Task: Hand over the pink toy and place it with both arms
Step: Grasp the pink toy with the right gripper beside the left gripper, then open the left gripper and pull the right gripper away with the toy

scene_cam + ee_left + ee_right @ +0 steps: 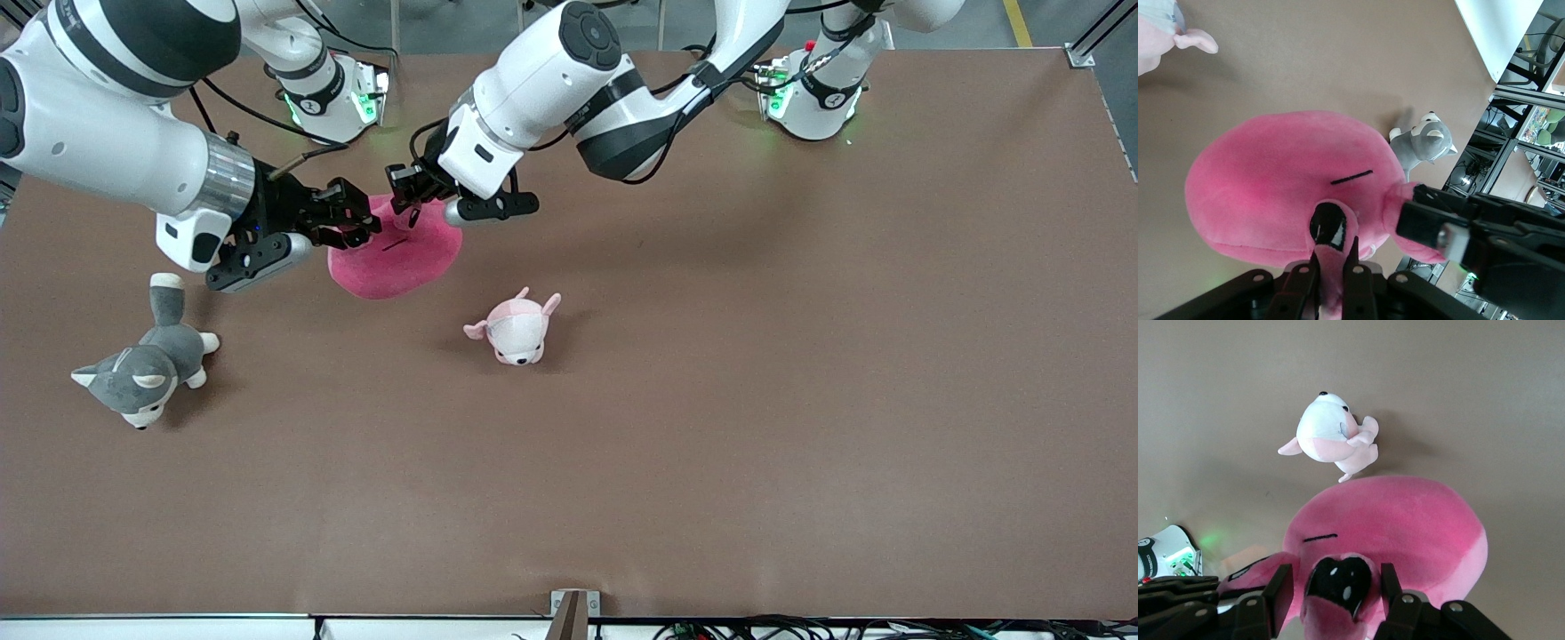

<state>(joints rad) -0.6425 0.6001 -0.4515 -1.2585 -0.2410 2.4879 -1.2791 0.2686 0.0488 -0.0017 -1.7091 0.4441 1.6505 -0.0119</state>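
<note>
— Nearest the front camera, what lies on the brown counter (711, 444)?

— Low at the frame's left edge, a grey-and-white plush dog (142, 369); near the centre, a small pale pink-and-white plush animal (517, 327).

— And the large hot-pink rounded plush toy (396, 253)?

— It is upper left of centre, above the counter, held from one end. The right gripper (342, 222) is closing on the other end of it. The left gripper (411, 191) pinches it with narrow fingers (1355, 280) by a dark eye.
</note>
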